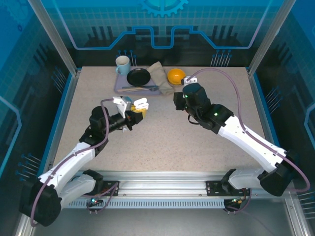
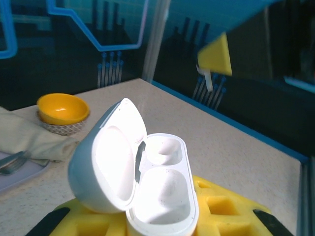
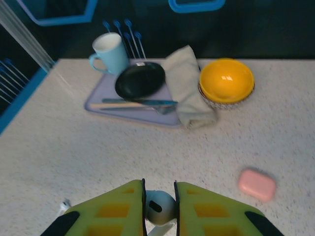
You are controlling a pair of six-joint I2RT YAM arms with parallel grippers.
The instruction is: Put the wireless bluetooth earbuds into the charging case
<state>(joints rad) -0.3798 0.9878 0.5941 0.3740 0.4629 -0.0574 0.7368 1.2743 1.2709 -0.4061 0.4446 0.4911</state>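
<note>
**Light even, close focus soft**

Top view: bright, diffuse overhead light on the tabletop (image 1: pixel 162 142); shadows faint and soft. Left wrist view: white case (image 2: pixel 162 191) near the lens, slightly overexposed, edges soft; far background dark. Right wrist view: glare spot on the yellow bowl (image 3: pixel 226 81); pink case (image 3: pixel 257 184) blurred; right gripper (image 3: pixel 158 204) out of focus.

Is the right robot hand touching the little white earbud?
Touching. The right wrist view shows the right gripper pinching the white earbud between both yellow fingers, no gap.
</note>
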